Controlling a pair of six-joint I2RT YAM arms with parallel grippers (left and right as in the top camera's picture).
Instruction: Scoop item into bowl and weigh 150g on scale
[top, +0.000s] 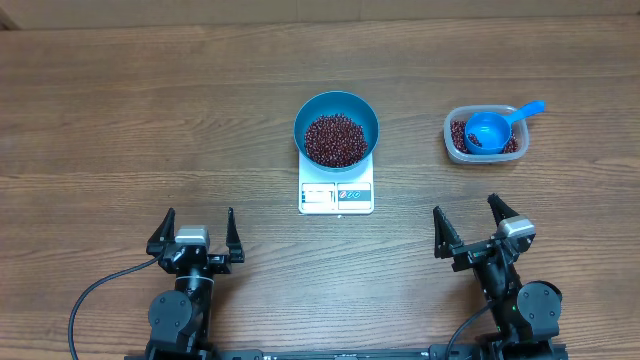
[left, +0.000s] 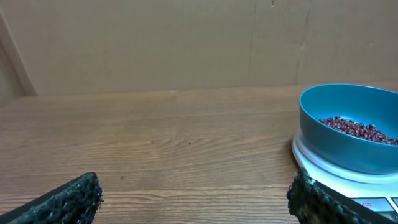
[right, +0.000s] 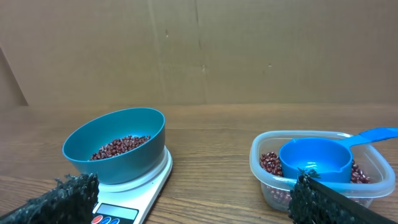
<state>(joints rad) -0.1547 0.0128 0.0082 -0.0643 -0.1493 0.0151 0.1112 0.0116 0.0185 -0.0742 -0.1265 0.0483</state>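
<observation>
Beans (top: 336, 140) lie in the bowl (top: 345, 100) on the scale (top: 336, 195), the scoop (top: 487, 132) resting in the tub (top: 448, 140). Left hand (top: 200, 215) and right hand (top: 465, 205) stand apart, empty: scooping seems done, the reading unreadable.

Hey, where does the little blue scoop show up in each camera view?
Overhead: the blue scoop lies in the clear tub, upper right, with its handle pointing up and to the right.
Left wrist: not in the picture.
Right wrist: lower right, cup resting in the tub and handle running to the right edge.
Shared landmark: the blue bowl on the scale, which all three views show.
</observation>
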